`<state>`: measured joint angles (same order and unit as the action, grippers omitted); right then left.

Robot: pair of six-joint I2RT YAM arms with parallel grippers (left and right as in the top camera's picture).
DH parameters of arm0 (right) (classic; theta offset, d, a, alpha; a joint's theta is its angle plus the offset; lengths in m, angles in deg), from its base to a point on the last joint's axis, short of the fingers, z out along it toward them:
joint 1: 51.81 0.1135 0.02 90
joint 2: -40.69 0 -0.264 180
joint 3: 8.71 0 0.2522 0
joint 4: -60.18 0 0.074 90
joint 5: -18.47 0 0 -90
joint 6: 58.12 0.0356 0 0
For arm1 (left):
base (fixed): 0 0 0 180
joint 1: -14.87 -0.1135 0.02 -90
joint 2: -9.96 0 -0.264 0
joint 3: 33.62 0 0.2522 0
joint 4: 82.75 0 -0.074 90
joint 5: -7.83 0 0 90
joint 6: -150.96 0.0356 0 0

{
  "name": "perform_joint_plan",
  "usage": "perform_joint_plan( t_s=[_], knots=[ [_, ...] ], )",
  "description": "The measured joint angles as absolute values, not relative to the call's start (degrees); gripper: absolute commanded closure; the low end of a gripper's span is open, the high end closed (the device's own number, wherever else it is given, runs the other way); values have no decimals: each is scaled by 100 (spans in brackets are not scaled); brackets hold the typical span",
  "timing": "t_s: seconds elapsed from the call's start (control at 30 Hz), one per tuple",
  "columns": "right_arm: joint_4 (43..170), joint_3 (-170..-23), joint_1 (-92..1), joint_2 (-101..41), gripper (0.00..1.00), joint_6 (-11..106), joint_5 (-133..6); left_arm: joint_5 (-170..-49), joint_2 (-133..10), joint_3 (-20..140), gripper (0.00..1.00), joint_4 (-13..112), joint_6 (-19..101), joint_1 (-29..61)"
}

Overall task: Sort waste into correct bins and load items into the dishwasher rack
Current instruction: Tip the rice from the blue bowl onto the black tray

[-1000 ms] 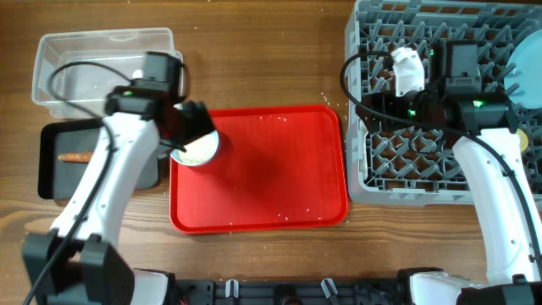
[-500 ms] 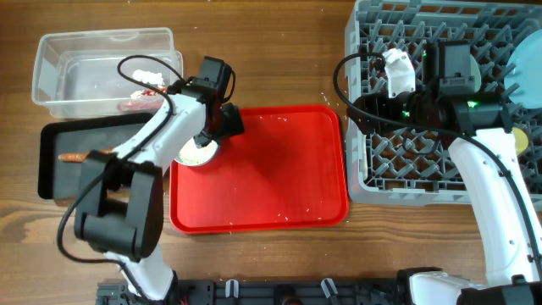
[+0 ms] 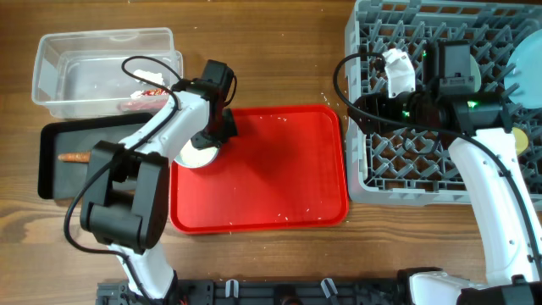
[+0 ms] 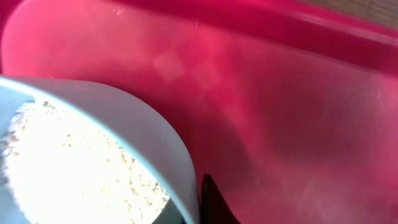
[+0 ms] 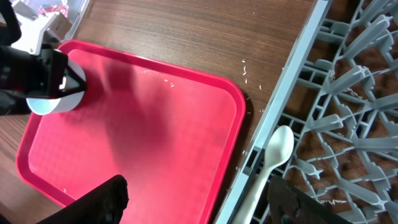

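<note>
A pale bowl [image 3: 196,155] of white rice [image 4: 62,168] stands at the left end of the red tray [image 3: 279,169]. My left gripper [image 3: 218,129] is shut on the bowl's rim; in the left wrist view one dark finger [image 4: 212,204] presses the outside of the bowl wall [image 4: 146,140], and the other finger is hidden. My right gripper [image 5: 199,205] hangs open over the left edge of the grey dishwasher rack [image 3: 440,174]. The white spoon [image 5: 270,163] lies on that edge, close to the right finger. The carrot piece [image 3: 76,157] lies in the black tray [image 3: 55,182].
The clear tub [image 3: 93,63] at the back left holds a red wrapper and white paper [image 3: 144,85]. A light-blue plate [image 3: 527,59] stands in the rack's far right. Loose rice grains dot the red tray and the wood beside the rack [image 5: 245,67].
My left arm swung round to the far right side of the bowl and its jaws shut on the rim. The right gripper stayed over the rack edge, its jaws slightly narrower.
</note>
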<state>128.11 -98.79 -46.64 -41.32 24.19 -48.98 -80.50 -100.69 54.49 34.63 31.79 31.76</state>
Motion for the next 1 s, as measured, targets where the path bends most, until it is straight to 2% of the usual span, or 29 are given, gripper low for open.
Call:
perform_joint_plan(
  t_s=[0.27,0.5,0.77,0.9,1.0],
  knots=[
    [12814,-9879,-4664,-4132,27,2419,-4887,-8162,-8948,5478,96,2757,3290,2999],
    [12881,-9879,-4664,-4132,27,2417,-4885,-8933,-8233,5528,96,2685,3926,1667],
    [13015,-9879,-4664,-4132,27,2417,-4911,-11626,-8270,5528,96,2875,5181,-527],
    [13058,-9879,-4664,-4132,27,2417,-4927,-12749,-8804,5379,96,3085,5622,-1132],
    [13076,-9879,-4664,-4132,27,2417,-4929,-13409,-9422,5270,96,3089,5972,-1242]
  ],
)
